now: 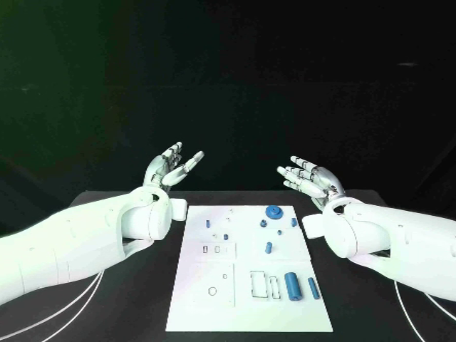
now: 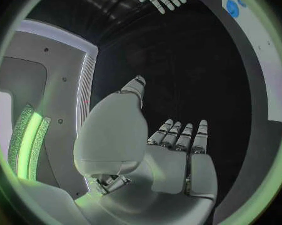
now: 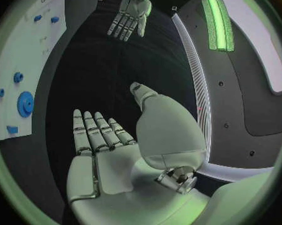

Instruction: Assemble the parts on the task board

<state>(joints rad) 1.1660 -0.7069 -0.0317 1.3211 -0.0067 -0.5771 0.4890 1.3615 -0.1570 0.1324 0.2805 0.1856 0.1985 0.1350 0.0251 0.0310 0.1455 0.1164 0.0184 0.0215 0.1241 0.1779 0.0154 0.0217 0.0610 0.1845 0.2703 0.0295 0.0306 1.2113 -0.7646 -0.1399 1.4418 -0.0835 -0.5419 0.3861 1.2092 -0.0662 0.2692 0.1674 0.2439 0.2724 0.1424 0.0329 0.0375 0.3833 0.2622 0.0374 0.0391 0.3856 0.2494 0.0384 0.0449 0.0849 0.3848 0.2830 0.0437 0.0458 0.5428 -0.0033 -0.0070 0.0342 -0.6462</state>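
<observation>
Centrally, white task board (image 1: pixel 213 299); black table (image 1: pixel 125 313)

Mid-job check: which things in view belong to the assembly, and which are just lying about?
Belongs to the job:
white task board
round blue gear-like part at the board's far end
large blue cylinder part near the board's near end
slimmer blue cylinder part beside it
left hand and right hand, both raised, holding nothing

Just lying about:
black table
</observation>
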